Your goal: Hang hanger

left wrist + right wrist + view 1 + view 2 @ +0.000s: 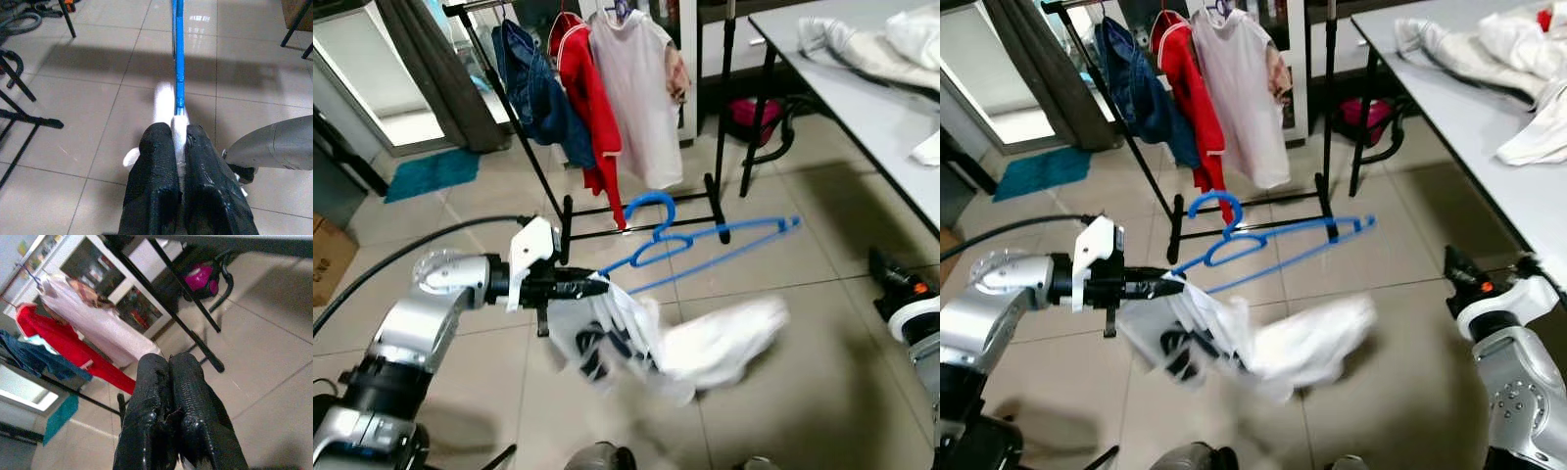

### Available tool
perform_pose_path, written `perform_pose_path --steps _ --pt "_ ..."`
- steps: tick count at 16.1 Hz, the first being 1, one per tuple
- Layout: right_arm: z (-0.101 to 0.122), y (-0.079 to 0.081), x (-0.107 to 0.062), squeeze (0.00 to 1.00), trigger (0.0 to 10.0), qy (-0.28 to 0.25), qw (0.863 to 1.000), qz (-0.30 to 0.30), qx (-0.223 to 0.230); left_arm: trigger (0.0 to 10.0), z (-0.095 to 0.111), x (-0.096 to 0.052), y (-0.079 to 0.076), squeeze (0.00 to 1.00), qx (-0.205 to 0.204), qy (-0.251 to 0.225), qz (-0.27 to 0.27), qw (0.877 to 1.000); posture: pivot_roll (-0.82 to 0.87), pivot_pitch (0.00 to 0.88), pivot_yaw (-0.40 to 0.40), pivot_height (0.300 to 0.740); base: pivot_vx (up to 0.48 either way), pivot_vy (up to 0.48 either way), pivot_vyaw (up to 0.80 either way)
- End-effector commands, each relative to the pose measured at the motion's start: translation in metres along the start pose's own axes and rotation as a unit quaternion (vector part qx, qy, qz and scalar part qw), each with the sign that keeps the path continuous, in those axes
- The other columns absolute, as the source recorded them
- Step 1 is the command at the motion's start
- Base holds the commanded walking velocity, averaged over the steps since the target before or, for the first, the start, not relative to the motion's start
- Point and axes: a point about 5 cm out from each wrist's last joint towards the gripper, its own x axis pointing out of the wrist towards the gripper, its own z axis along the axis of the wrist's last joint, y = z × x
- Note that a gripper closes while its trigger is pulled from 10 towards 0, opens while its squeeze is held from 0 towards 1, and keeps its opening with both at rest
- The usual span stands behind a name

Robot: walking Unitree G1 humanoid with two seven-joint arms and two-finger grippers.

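I see a tiled floor [822,294] with plenty of open room ahead of me and to my right, up to the long edge of a grey bench [862,108] that runs along the right side and carries crumpled white laundry [1518,44]. Straight ahead stands a black clothes rack [558,211] holding a blue garment [533,93], a red garment [592,98] and a pale shirt [641,98] side by side; its foot bars rest on the tiles, and a teal mat [431,174] lies well off to its left. No writing or brand can be read anywhere; a dark print on the white cloth is too blurred to make out. My left arm [421,323] reaches forward, roughly level, elbow bent, with the left tool [592,286] pinched tight on one end of a blue hanger [705,250] and the white garment [705,343] draped from it. The hanger sits in mid-air in front of the rack's base, its hook [651,206] pointing up near the red garment's hem, its far end aimed toward the bench. The white garment droops below it, blurred. My right arm [1518,372] is low at the right edge, beside the bench, and the right tool [168,391] has its two black fingers pressed together with nothing between them.
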Motion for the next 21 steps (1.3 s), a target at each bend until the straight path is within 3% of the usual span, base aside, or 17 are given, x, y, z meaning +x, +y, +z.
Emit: perform_pose_path --steps 1,2,3,4,5,6,7,8,12,16,21 --pt "0.005 0.008 0.006 0.00 0.0 -0.020 1.000 0.011 0.009 0.0 0.005 -0.012 0.001 0.00 0.017 -0.002 0.027 0.999 0.00 0.010 0.151 0.740 0.000 0.000 0.00" --pt "0.007 0.009 0.008 0.00 0.0 -0.023 1.000 0.011 0.011 0.0 0.005 -0.014 -0.001 0.00 0.016 -0.004 0.031 0.999 0.00 0.010 0.148 0.740 0.000 0.000 0.00" --pt "0.000 0.025 0.009 0.00 0.0 0.014 0.997 0.068 -0.015 0.0 0.005 -0.015 0.000 0.00 0.014 -0.010 0.040 0.999 0.00 0.007 0.140 0.740 0.000 0.000 0.00" --pt "-0.004 0.031 0.009 0.00 0.0 0.031 0.995 0.090 -0.024 0.0 0.006 -0.015 0.001 0.00 0.015 -0.011 0.042 0.999 0.00 0.005 0.134 0.740 0.000 0.000 0.00" --pt "-0.018 0.042 0.007 0.00 9.7 0.080 0.987 0.131 -0.057 0.0 0.008 -0.013 0.003 0.00 0.020 -0.013 0.042 0.999 0.00 0.005 0.132 0.740 0.000 0.000 0.00" --pt "-0.034 0.047 0.005 0.00 10.0 0.129 0.975 0.151 -0.097 0.0 0.013 -0.010 0.005 0.00 0.023 -0.020 0.038 0.999 0.01 0.013 0.130 0.740 0.000 0.000 0.00" --pt "-0.051 0.051 0.003 0.38 10.0 0.168 0.964 0.169 -0.119 0.0 0.018 -0.006 0.006 0.00 0.026 -0.024 0.027 0.999 0.00 0.017 0.133 0.740 0.000 0.000 0.00" --pt "-0.062 0.055 0.003 1.00 10.0 0.187 0.958 0.182 -0.118 0.0 0.021 -0.001 0.009 0.00 0.028 -0.022 0.013 0.999 0.00 0.021 0.138 0.740 0.000 0.000 0.00" --pt "-0.087 0.072 0.002 1.00 10.0 0.239 0.927 0.242 -0.155 0.0 0.023 0.019 0.014 0.00 0.017 -0.016 -0.032 0.999 0.00 0.049 0.154 0.740 0.000 0.000 0.00" --pt "-0.090 0.086 0.000 1.00 10.0 0.231 0.910 0.299 -0.169 0.0 0.036 0.034 0.008 0.00 0.009 -0.049 -0.098 0.994 0.02 0.104 0.146 0.740 0.000 0.000 0.00" --pt "-0.094 0.093 -0.013 1.00 10.0 0.231 0.872 0.363 -0.232 0.0 0.050 0.024 0.015 0.00 0.023 -0.038 -0.150 0.988 0.03 0.140 0.161 0.740 0.000 0.000 0.00"
